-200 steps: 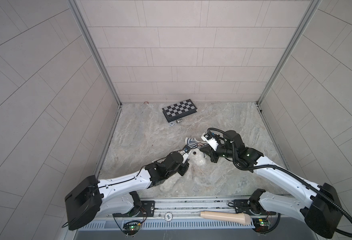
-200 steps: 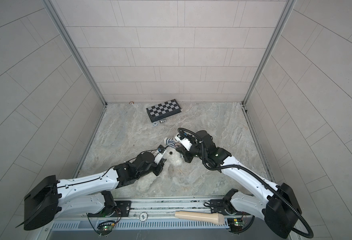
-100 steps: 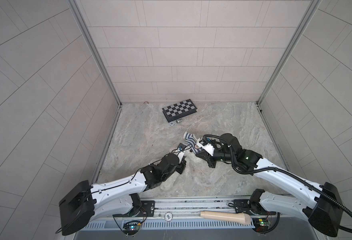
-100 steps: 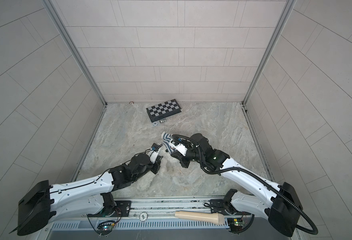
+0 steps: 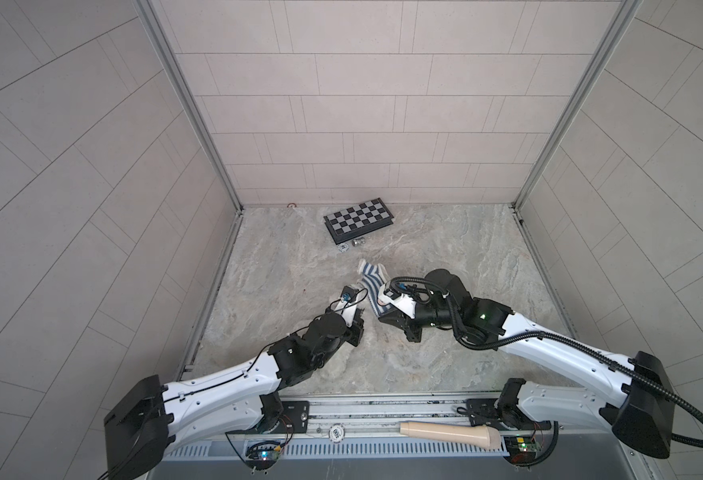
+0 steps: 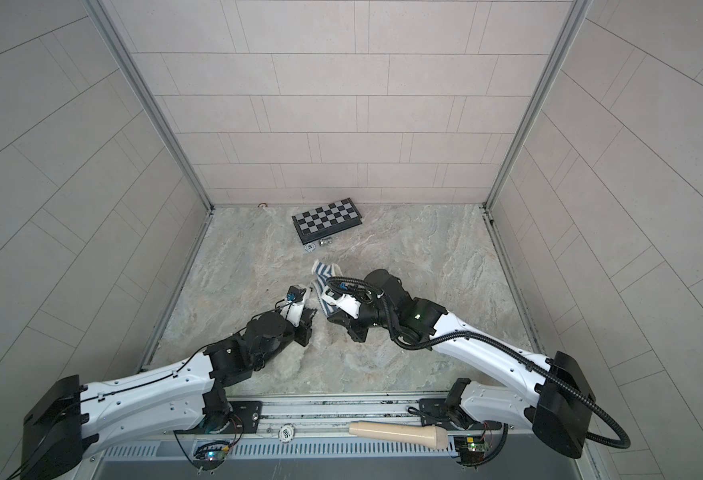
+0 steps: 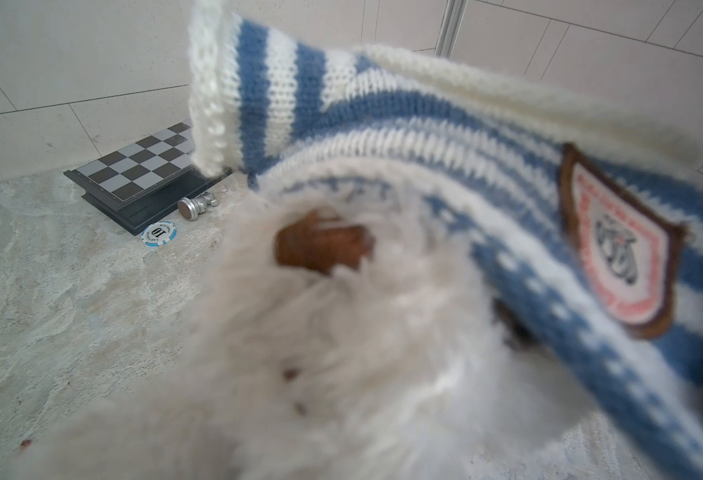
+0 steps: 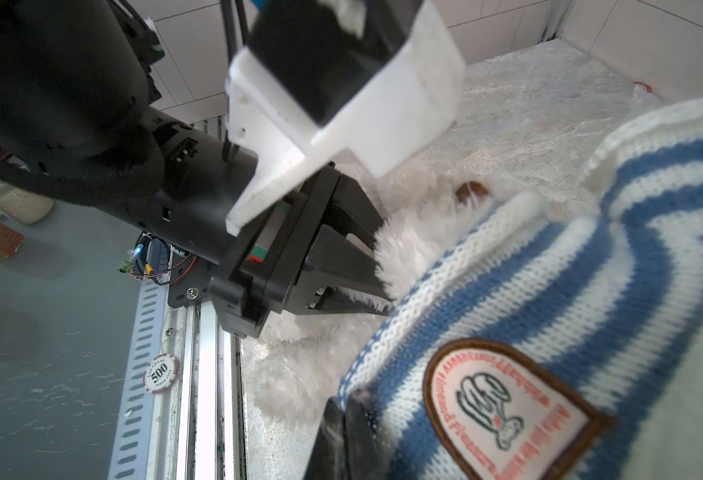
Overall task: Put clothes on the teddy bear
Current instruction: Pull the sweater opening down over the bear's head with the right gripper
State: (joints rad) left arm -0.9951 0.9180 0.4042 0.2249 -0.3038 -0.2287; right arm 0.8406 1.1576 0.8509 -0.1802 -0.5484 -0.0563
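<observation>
The teddy bear [image 7: 341, 353] is white fluff filling the left wrist view, its brown nose [image 7: 320, 245] showing. In the right wrist view my left gripper [image 8: 376, 278] is shut on the teddy bear's [image 8: 416, 216] fur. The blue-and-white striped shirt [image 8: 570, 291], with a badge [image 8: 503, 407], hangs over the bear's head. My right gripper [image 8: 343, 432] is shut on the shirt's hem. In both top views the shirt [image 5: 372, 282] [image 6: 324, 282] rises between the left gripper [image 5: 356, 330] [image 6: 304, 330] and the right gripper [image 5: 385, 313] [image 6: 333, 313]. The bear is hard to tell from the pale floor there.
A chessboard [image 5: 360, 218] lies by the back wall with a silver chess piece [image 5: 357, 242] and a poker chip [image 5: 343, 248] in front of it. A beige cylinder [image 5: 449, 432] lies on the front rail, and another chip [image 8: 160, 372] lies beside the rail. Tiled walls enclose three sides.
My right gripper has moved left with the shirt, which now stands up higher over the bear. My left arm has drawn back slightly, still holding the bear.
</observation>
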